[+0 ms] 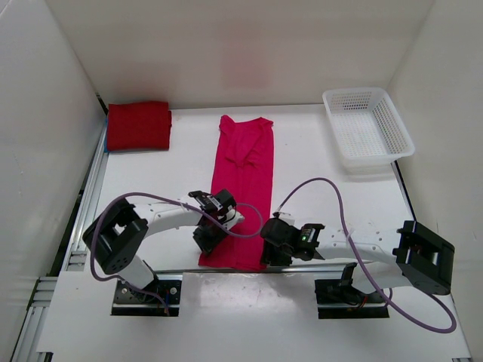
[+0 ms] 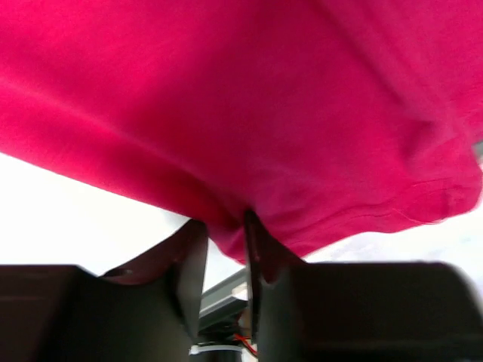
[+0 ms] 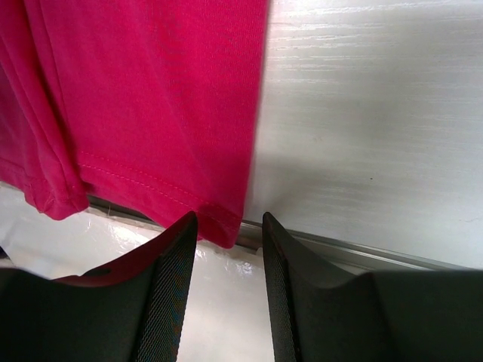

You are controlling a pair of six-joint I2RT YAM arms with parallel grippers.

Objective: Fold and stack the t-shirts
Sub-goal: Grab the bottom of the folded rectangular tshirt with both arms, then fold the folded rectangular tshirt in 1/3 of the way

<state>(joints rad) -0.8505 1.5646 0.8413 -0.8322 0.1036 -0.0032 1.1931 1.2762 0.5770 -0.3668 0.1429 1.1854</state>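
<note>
pink-magenta t-shirt: fine knit cloth, matt, soft creases. Stitched hem shows in the right wrist view.
dark red t-shirt: cloth, matt.
basket: white moulded plastic mesh, slight sheen.
surface: white, smooth, semi-gloss. Close up it has a fine streaky grain.
rail on its left edge: bare metal extrusion, satin grey.
right gripper jaws: matt black, inner faces finely ribbed or woven.
left gripper jaws: matt black, look smooth, but the view is blurred.
cable: purple sheath, smooth.
arm shells: white, smooth, look like plastic; the joints are matt black.
</note>
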